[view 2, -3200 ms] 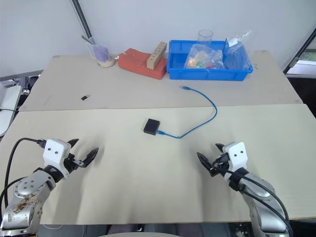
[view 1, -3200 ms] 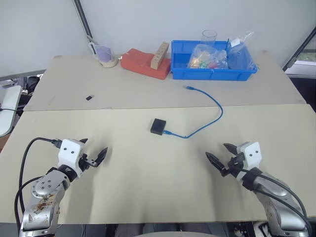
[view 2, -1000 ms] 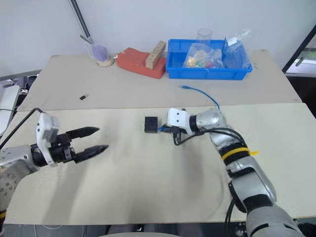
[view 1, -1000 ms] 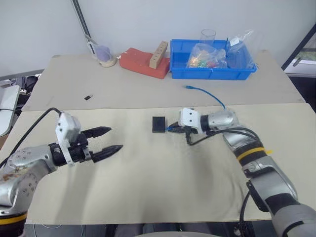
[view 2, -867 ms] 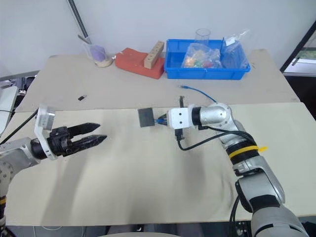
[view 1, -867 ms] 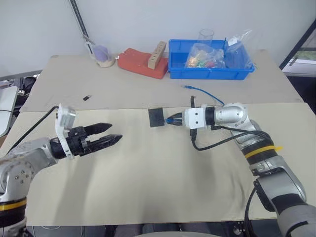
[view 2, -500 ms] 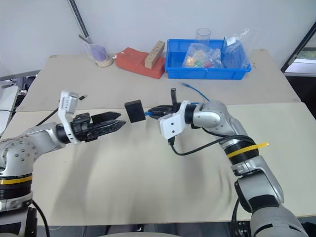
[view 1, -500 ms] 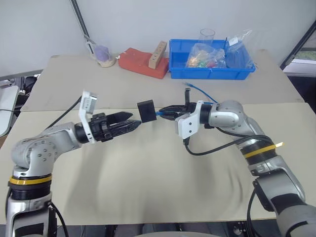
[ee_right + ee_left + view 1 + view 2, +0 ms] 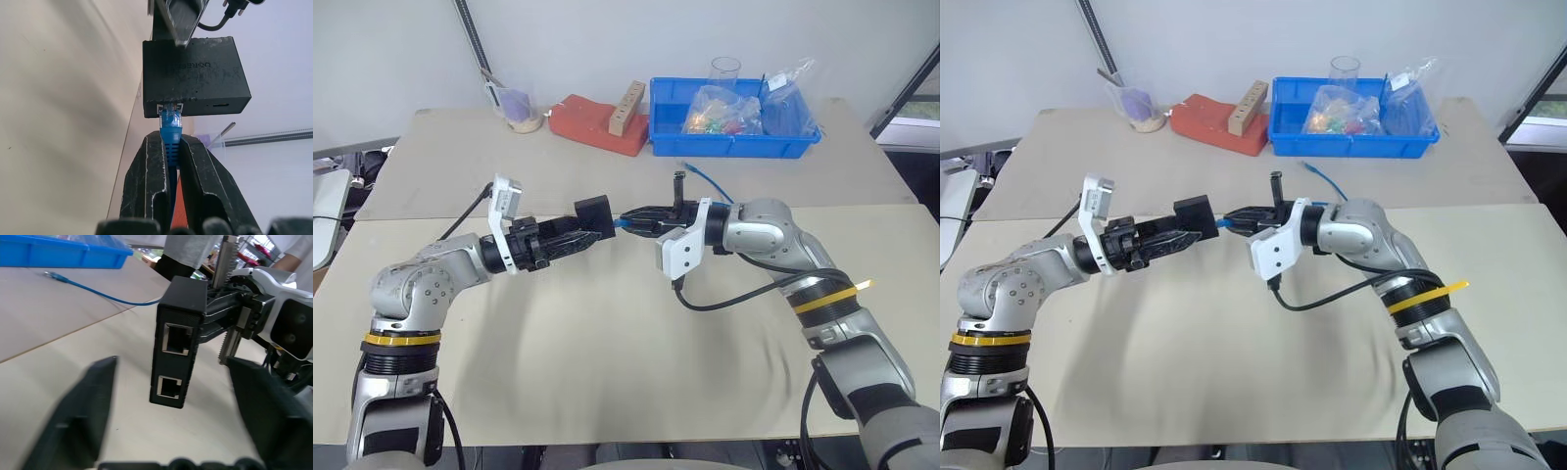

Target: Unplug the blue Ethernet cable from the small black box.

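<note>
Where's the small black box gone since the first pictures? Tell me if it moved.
Yes. The small black box has left the table, lifted up towards the red block, held by its cable plug in the right gripper.

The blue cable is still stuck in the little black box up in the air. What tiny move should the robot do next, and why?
Probably close the left gripper firmly on the small black box. The right gripper already pinches the blue Ethernet cable just behind its plug, which still sits in the port, and the left fingers still stand apart from the box's sides.

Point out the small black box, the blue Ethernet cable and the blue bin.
small black box (image 9: pixel 195 73), right wrist view, its broad face.
blue Ethernet cable (image 9: pixel 170 138), right wrist view, boot behind the plug.
blue bin (image 9: pixel 734 146), left eye view, front wall.
</note>
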`<state>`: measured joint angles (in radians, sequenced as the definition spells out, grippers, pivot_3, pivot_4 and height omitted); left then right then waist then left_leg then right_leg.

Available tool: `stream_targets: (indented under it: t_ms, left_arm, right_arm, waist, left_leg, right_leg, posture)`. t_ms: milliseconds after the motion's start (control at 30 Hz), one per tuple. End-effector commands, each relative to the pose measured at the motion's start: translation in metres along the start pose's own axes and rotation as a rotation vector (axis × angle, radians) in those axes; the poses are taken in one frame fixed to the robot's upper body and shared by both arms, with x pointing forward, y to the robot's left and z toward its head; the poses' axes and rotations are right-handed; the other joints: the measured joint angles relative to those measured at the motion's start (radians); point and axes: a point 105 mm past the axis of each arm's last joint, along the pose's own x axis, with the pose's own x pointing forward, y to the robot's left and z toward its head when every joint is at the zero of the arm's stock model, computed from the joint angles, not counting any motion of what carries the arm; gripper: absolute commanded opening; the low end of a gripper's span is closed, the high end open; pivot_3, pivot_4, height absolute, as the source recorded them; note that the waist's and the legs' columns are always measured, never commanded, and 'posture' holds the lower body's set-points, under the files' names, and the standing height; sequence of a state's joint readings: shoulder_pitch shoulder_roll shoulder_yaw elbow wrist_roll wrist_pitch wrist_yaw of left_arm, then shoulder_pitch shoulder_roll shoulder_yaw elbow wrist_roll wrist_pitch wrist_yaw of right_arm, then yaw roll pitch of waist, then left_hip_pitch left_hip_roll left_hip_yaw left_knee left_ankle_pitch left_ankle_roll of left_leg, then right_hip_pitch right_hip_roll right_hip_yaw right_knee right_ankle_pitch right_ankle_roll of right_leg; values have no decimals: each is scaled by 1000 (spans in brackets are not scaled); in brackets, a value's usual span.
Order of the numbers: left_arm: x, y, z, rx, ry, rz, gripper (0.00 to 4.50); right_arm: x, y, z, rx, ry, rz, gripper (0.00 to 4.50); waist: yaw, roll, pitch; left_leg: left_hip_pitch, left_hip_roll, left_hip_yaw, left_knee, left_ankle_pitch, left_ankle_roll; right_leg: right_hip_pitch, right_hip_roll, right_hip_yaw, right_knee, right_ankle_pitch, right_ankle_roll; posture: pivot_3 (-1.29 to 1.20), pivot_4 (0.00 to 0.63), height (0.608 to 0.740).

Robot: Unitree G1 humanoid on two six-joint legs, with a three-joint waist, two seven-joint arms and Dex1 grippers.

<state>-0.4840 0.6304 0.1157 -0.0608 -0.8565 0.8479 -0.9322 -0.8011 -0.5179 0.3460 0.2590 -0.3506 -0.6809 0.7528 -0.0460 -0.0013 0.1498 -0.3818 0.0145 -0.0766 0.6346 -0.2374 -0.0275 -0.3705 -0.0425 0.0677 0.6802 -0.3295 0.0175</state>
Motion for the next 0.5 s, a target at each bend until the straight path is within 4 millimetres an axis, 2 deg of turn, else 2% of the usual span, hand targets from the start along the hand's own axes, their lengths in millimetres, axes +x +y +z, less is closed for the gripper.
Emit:
stream_targets:
  t_ms: [33,67,100,233,333,400,500]
  left_arm:
    - [3,-5,12,48,-20,-30,1125]
    - [3,-4,13,49,-21,-30,635]
    - [4,-4,13,50,-21,-31,482]
    - [6,-3,14,58,-26,-33,491]
    - [6,-3,16,84,-24,-26,491]
    - [3,-5,14,110,-2,-41,491]
    - [-1,-12,11,171,45,-93,491]
  right_arm:
    - [0,-23,11,-58,-47,-69,0]
    - [1,-24,12,-62,-51,-72,0]
    - [1,-25,13,-66,-54,-75,0]
    - [1,-28,13,-67,-63,-78,0]
    - [1,-22,16,48,-101,-31,0]
    - [-5,-17,16,281,-118,56,1034]
    - [-19,-24,18,698,-161,154,2123]
  waist:
    - [0,0,0]
    - [0,0,0]
    - [0,0,0]
    - [0,0,0]
    - [0,0,0]
    - [0,0,0]
    - [1,0,0]
  left_leg:
    - [0,0,0,0,0,0]
    - [0,0,0,0,0,0]
    - [0,0,0,0,0,0]
    - [0,0,0,0,0,0]
    - [0,0,0,0,0,0]
    - [0,0,0,0,0,0]
    - [-2,0,-1,1,0,0]
  right_leg:
    - [0,0,0,0,0,0]
    - [0,0,0,0,0,0]
    - [0,0,0,0,0,0]
    - [0,0,0,0,0,0]
    - [0,0,0,0,0,0]
    - [0,0,0,0,0,0]
    - [1,0,0,1,0,0]
  posture:
    - [0,150,740]
    - [0,150,740]
    - [0,150,740]
    - [0,150,740]
    - [0,150,740]
    - [0,150,740]
    - [0,150,740]
